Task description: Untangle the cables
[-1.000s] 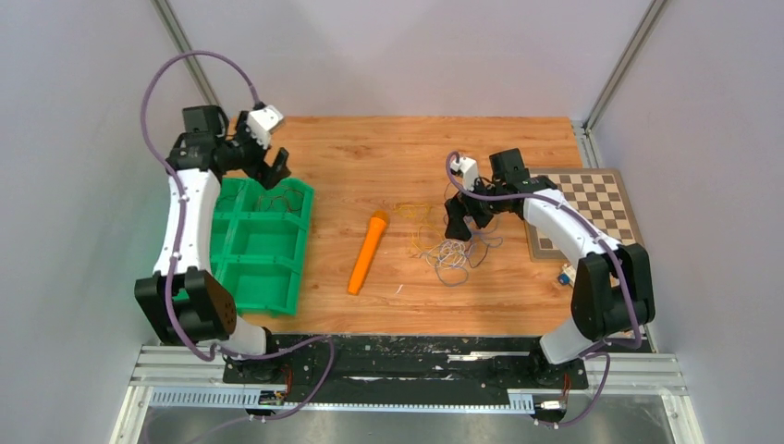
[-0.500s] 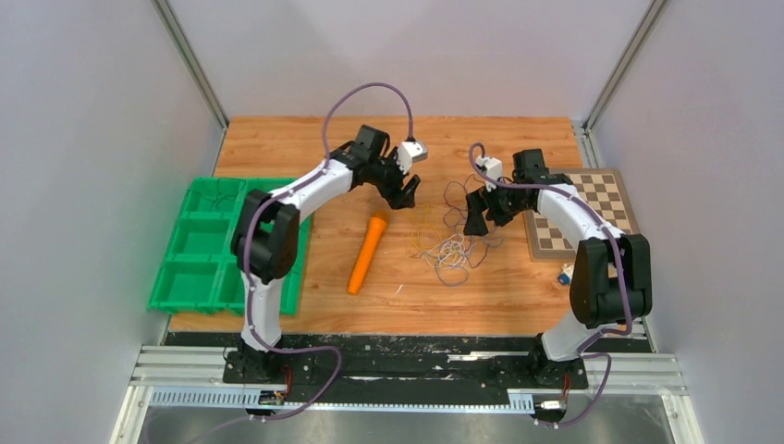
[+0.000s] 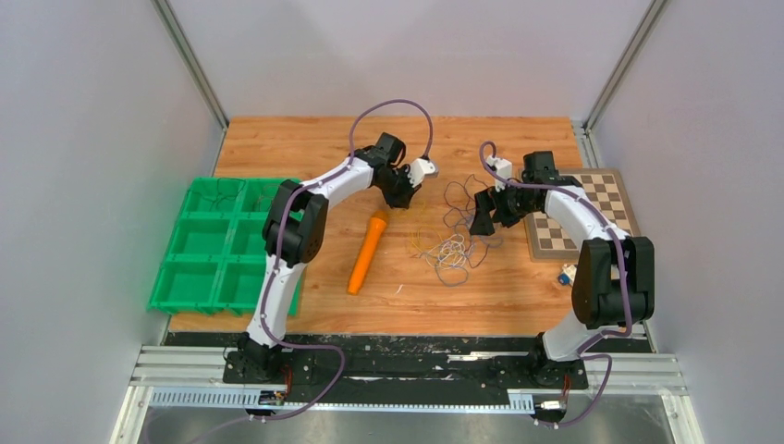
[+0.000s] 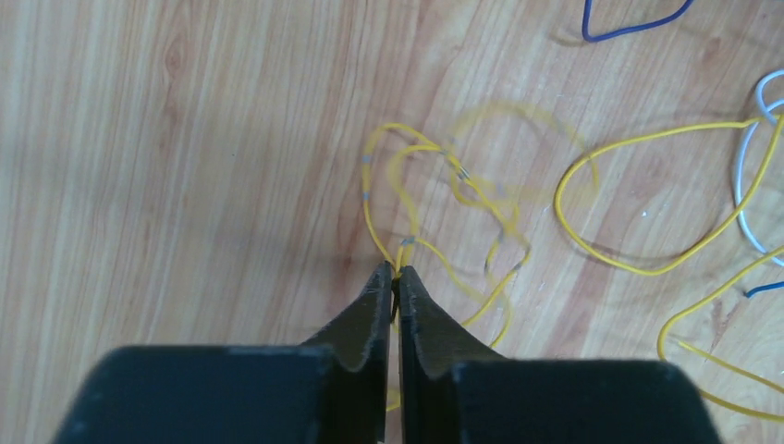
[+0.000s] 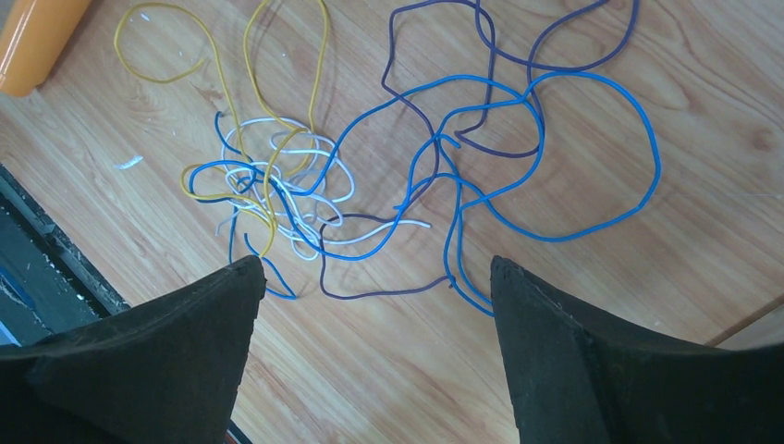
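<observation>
Cables [image 3: 450, 242] still heaped mid-frame on table [image 3: 314, 148] | left gripper [image 4: 396, 273] pinched onto yellow cable [image 4: 407, 199] | right gripper [image 5: 374, 268] wide open, empty, above blue cable [image 5: 592, 199] | untangling under way

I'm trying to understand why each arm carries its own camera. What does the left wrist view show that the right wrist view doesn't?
Only the left wrist view: the left gripper, its black fingers pinched together on a yellow cable, seen close up.
Only the right wrist view: the right gripper wide open above the whole tangle, with big blue cable and purple cable loops, a curly white cable knot, and the orange marker end.
Both: the wooden table and yellow loops; the left view catches only slivers of blue and white.
</observation>
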Available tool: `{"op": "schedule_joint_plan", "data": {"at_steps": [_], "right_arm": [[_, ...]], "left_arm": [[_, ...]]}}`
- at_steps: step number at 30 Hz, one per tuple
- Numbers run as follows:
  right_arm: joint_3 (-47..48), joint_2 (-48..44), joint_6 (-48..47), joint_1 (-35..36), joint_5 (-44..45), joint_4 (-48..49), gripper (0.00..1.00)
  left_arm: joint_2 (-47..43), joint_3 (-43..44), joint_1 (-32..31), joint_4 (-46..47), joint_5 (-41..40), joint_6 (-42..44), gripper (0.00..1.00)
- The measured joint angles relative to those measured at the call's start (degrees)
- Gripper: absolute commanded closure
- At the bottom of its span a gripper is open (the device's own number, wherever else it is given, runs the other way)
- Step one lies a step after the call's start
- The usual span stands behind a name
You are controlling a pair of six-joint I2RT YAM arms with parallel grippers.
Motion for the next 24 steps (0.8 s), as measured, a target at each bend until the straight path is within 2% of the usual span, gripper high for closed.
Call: {"op": "schedule_joint_plan", "data": {"at_steps": [6,11,17,24], "right_arm": [[0.2,0.0,0.0,0.0,-2.5,0.0,0.13],[3.0,0.0,0.6,0.1,-6.1,-0.3,0.13],[7.1,0.7,1.5,1.7,-8.9,0.1,0.12],[8.0,1.0,1.6,4.0,-9.8,0.2,0.11]], "left_arm": [[-3.5,-1.9,0.8,-0.9,1.6,-2.6,1.0],[-17.7,-3.8,4.7,1.0,6.6,-12.2,1.0],[-37.0,-1.4,16.4,0.8,11.7,-18.3,1.0],[-50.6,-4.6,35.1,-10.7,14.0,-17.6,1.0]]}}
